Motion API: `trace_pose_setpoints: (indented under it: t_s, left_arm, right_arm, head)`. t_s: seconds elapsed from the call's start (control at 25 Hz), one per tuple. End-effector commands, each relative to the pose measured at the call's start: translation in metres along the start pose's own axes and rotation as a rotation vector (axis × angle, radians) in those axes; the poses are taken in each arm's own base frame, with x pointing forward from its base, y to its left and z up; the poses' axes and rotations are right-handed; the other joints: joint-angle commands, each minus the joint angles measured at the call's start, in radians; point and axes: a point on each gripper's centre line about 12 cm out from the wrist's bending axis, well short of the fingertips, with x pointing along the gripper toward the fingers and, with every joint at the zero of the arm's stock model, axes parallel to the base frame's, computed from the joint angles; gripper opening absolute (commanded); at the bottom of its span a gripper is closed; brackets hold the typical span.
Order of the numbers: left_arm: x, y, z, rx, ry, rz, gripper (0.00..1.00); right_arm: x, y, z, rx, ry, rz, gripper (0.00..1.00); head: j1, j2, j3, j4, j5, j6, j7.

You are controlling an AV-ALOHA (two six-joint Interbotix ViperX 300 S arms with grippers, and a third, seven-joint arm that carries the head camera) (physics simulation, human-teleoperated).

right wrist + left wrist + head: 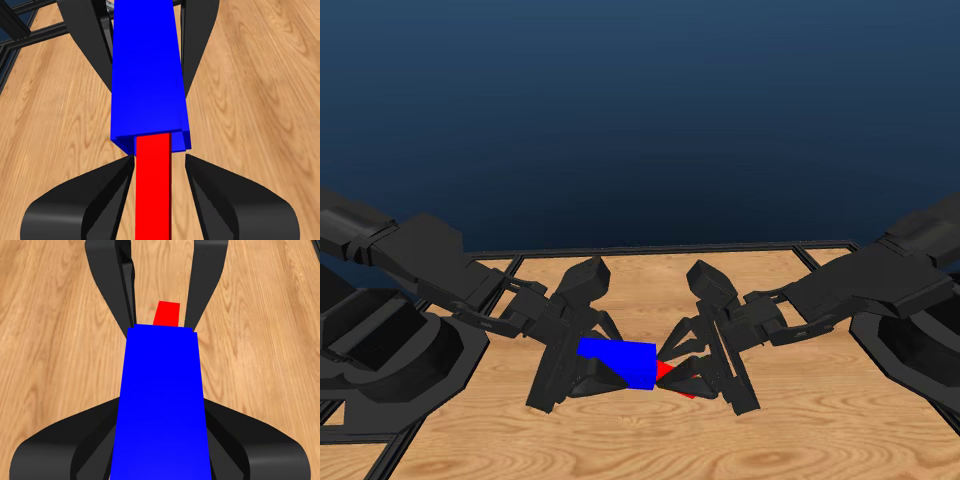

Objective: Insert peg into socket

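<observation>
Two black robot arms meet above the middle of a wooden tabletop (790,420), each holding one part. The left gripper (582,375) is clamped on the socket (617,362), a bright blue boxy block that sticks out past its jaws toward the other arm. The right gripper (692,372) is clamped on the peg (153,187), a thin red bar that runs straight out between its jaws. In the right wrist view the peg's far end has entered the open mouth of the socket, so the two parts overlap just ahead of the right gripper's tips. In the left wrist view a short red stub shows beyond the socket's far end, between the jaws of the opposite gripper. Both parts appear to be held clear of the tabletop (the head view shows them level with the gripper tips, though the gap beneath is hard to judge). The step in hand looks like the final push: it would go best with both grips kept firm, the peg kept in line with the socket's long axis, and the two grippers brought together slowly and straight, since any tilt could jam the bar against the inner wall. No brand, label or writing is visible anywhere.
</observation>
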Motion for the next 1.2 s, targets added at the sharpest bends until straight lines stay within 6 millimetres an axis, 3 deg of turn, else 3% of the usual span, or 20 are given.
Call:
trace_pose_setpoints:
  t_s: [0.04, 0.28, 0.48, 0.52, 0.64, 0.96, 1.2]
  left_arm:
    - [-0.009, -0.007, 0.027, 0.003, -0.146, -0.036, 0.0]
    - [-0.003, -0.006, 0.026, -0.002, -0.163, -0.035, 0.0]
    - [-0.003, -0.008, 0.029, 0.009, -0.179, -0.041, 0.0]
    - [-0.003, -0.008, 0.028, 0.009, -0.18, -0.039, 0.0]
    - [0.001, -0.006, 0.025, 0.006, -0.176, -0.034, 0.0]
    - [0.006, -0.01, 0.028, 0.004, -0.186, -0.041, 0.0]
    - [0.017, -0.018, 0.032, 0.019, -0.179, -0.054, 0.0]
  right_arm:
    - [-0.023, 0.0, -0.01, 0.035, 0.03, 0.0, 1.0]
    - [-0.041, -0.004, -0.033, 0.076, 0.086, -0.012, 1.0]
    - [-0.044, 0.0, -0.052, 0.118, 0.12, -0.007, 1.0]
    - [-0.043, 0.003, -0.053, 0.113, 0.125, -0.001, 0.0]
    - [-0.043, 0.008, -0.049, 0.105, 0.131, 0.008, 0.0]
    - [-0.043, 0.026, -0.004, 0.06, 0.109, 0.03, 0.0]
    - [-0.02, 0.023, 0.011, 0.063, 0.085, 0.018, 0.0]
  head:
    - [-0.002, -0.016, -0.009, 0.0, -0.015, 0.0, 0.0]
    - [-0.01, -0.015, -0.009, -0.002, -0.016, 0.0, 0.004]
    - [-0.014, -0.014, -0.01, -0.002, -0.016, 0.002, 0.007]
    - [-0.016, -0.014, -0.01, -0.003, -0.014, 0.002, 0.007]
    - [-0.022, -0.013, -0.009, -0.003, -0.009, 0.008, 0.005]
    - [-0.038, -0.017, -0.003, -0.004, 0.006, 0.023, -0.002]
    - [-0.039, -0.025, 0.001, -0.003, 0.007, 0.029, -0.005]
